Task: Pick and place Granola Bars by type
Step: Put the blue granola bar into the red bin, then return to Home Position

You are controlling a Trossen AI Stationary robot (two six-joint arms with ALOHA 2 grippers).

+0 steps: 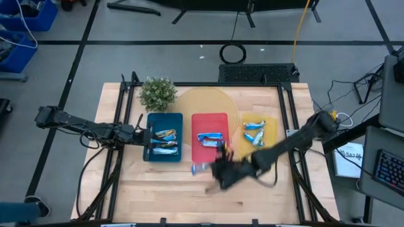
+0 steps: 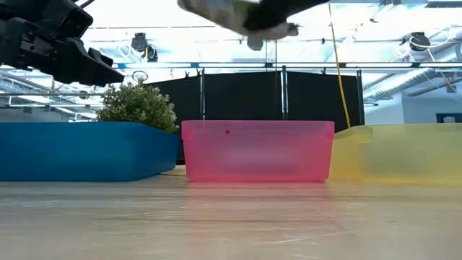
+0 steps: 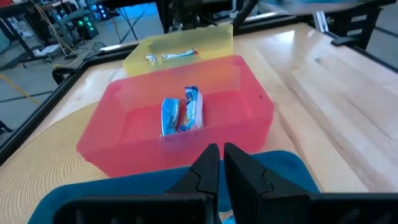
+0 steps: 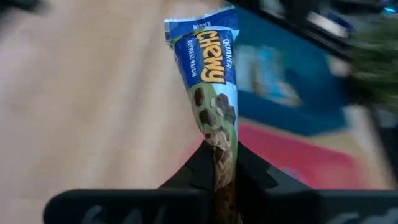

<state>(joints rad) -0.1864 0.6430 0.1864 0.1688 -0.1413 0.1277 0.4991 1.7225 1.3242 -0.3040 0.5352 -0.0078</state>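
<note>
You are looking at two dark, near-black jointed arms, the left arm [image 1: 76,124] slim and segmented, the right arm [image 1: 297,140] thicker and blurred along its length. Each is ending in matte black angular fingers [image 3: 208,171] that are tapering to blunt tips, with a flat black bar running beneath them.

Blue tray [image 1: 163,120], red tray [image 1: 209,118], yellow tray [image 1: 271,123], small potted plant [image 1: 157,93], round woven mat [image 1: 205,101], wooden table [image 1: 164,189]

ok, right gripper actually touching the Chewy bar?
Touching. The right wrist view shows the right gripper pinching the lower end of the Chewy bar, which stands up between its fingers.
</note>
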